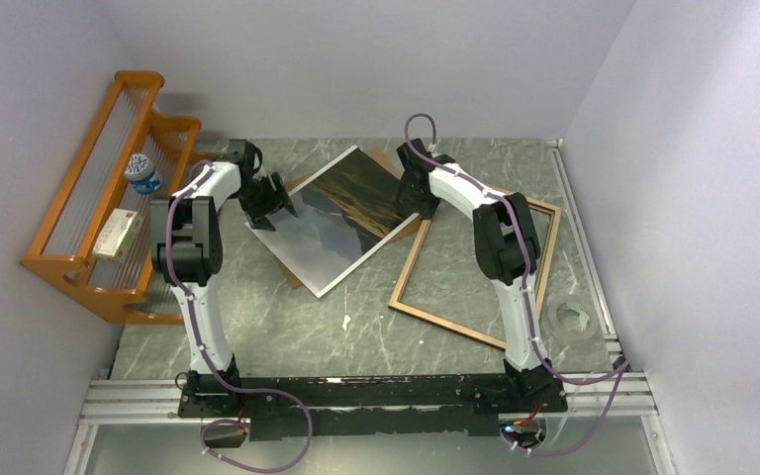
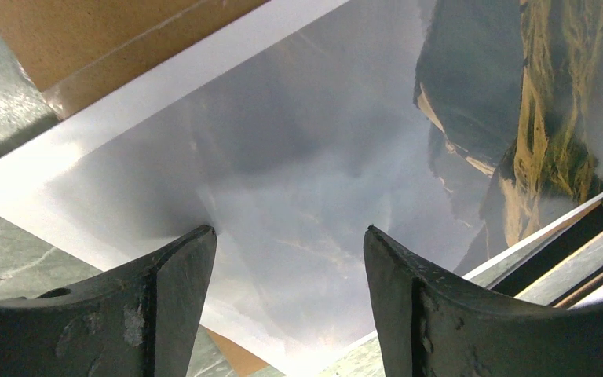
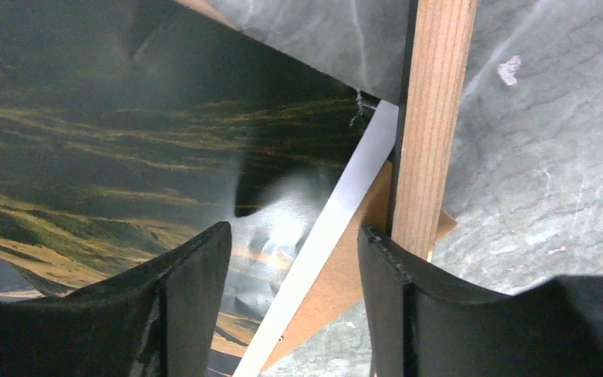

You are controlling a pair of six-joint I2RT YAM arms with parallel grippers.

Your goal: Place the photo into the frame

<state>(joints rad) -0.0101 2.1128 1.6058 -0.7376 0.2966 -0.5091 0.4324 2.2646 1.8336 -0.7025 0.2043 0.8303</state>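
The photo (image 1: 341,223), picture side up, lies slanted at the table's middle back on a brown backing board (image 1: 294,281). The frame (image 1: 409,265) lies to its right, brown wood side up, with its far-left corner at the photo's right edge. My left gripper (image 1: 275,203) is open just above the photo's pale left corner (image 2: 298,141), holding nothing. My right gripper (image 1: 411,198) is open above the photo's right edge (image 3: 126,141), next to the frame's wooden rail (image 3: 432,118) and the backing board (image 3: 345,275). In the left wrist view my open left gripper (image 2: 290,236) frames the print; my right gripper (image 3: 294,232) is empty.
An orange wooden rack (image 1: 99,218) stands against the left wall with a small can (image 1: 142,173) and a box (image 1: 117,234) on it. A tape roll (image 1: 572,319) lies at the table's right edge. A small white scrap (image 1: 346,322) lies on the marble table (image 1: 287,336).
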